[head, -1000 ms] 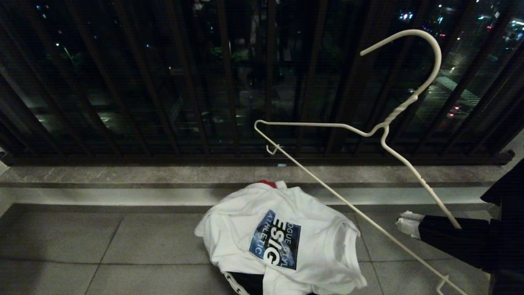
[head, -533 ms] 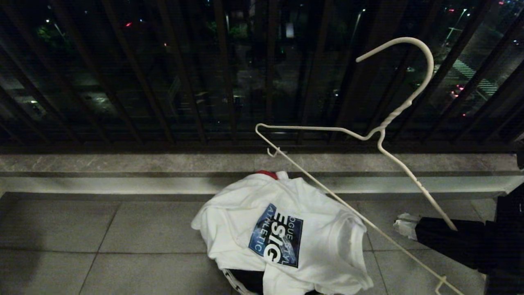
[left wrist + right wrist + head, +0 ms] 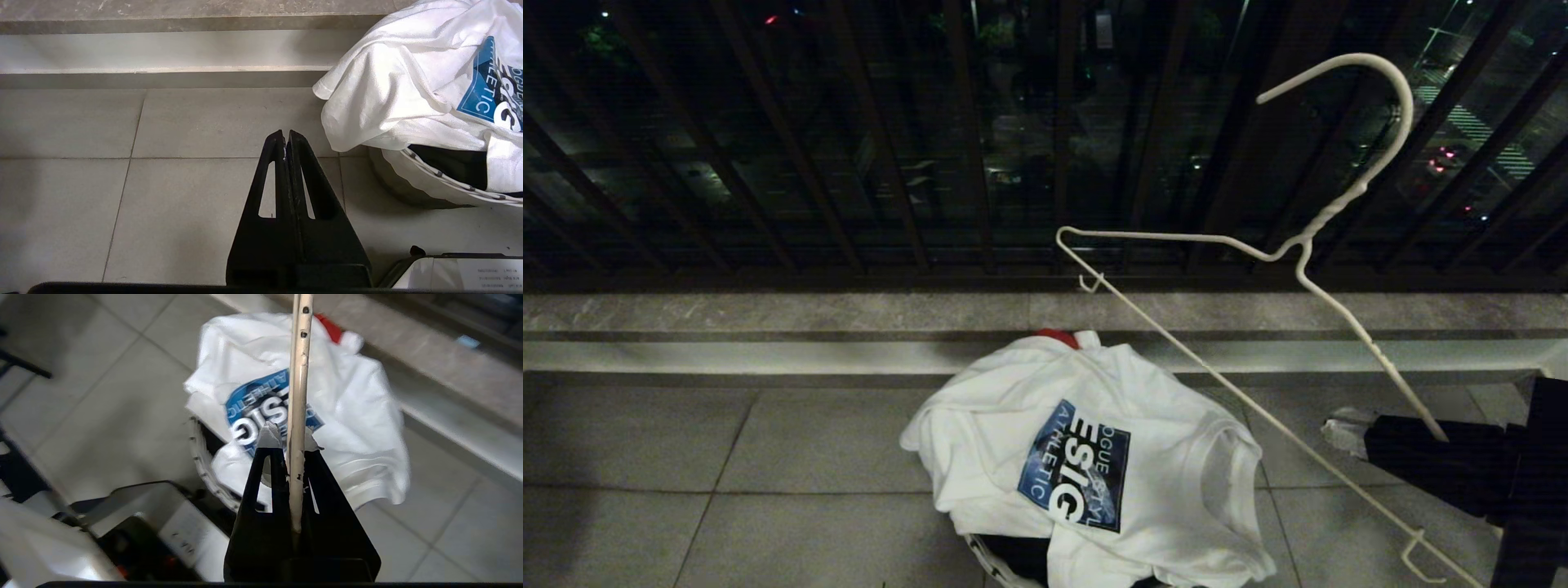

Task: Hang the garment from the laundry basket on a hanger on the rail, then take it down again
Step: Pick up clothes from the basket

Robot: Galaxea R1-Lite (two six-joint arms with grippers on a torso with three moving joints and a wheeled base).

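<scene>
The right gripper [image 3: 288, 442] is clenched on 1 arm of the hanger [image 3: 1305, 245], holding it tilted in the air at the right of the scene, its hook toward the dark balcony railing [image 3: 849, 147]. The garment [image 3: 1086, 465] lies draped over the laundry basket [image 3: 412, 185] on the tiled floor [image 3: 727, 474], print side up, near and left of the hanger's long bottom wire. The left gripper [image 3: 286, 136] hangs above the floor left of the basket, its fingers pressed together on nothing.
</scene>
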